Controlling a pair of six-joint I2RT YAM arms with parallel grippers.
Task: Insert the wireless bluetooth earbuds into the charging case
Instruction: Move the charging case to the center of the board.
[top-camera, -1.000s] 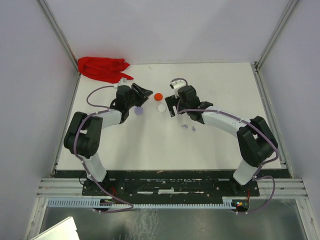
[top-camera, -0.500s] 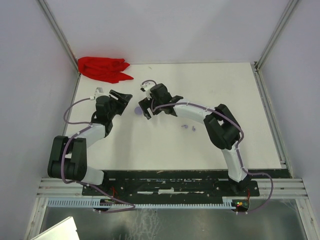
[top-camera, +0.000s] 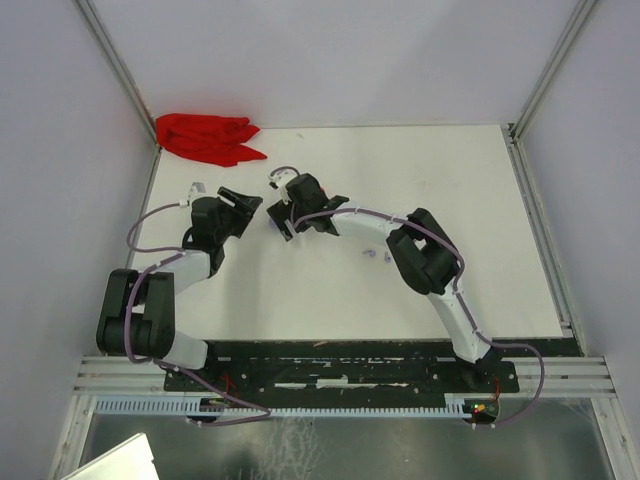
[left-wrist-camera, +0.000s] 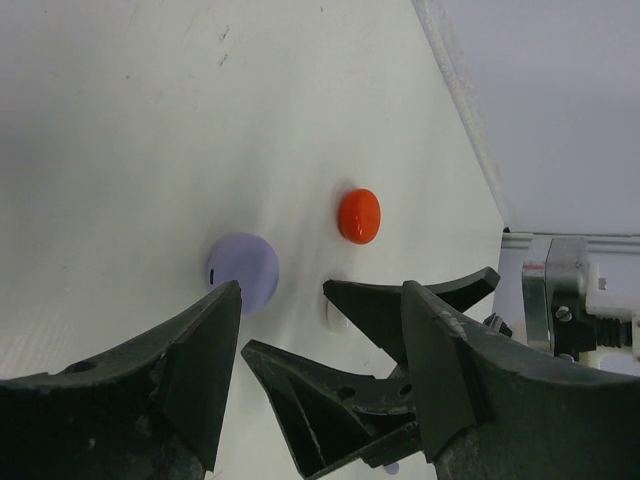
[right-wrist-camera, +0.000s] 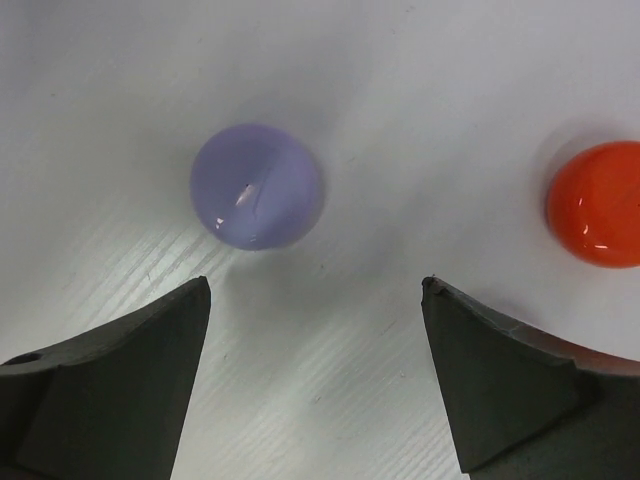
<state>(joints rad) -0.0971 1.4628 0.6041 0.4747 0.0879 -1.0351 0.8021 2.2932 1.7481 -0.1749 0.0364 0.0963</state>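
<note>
Looking down in the top external view, the left gripper (top-camera: 245, 199) and the right gripper (top-camera: 278, 219) stand close together at the left-centre of the white table (top-camera: 330, 300), both with jaws apart. The tiny purplish earbuds (top-camera: 369, 254) lie on the bare surface just beside the right arm's elbow, well apart from both grippers and held by neither. A crumpled red cloth (top-camera: 205, 138) occupies the far left corner. In the left wrist view, the left gripper is open and clamps nothing. The right gripper's black fingers cross the gap just beyond it, with a purple disc (left-wrist-camera: 243, 272) and a red disc (left-wrist-camera: 359, 215) on the table behind. In the right wrist view, the right gripper's jaws are spread wide and empty. The purple disc lies ahead of the left finger and the red disc at the right edge, the two discs apart.
</note>
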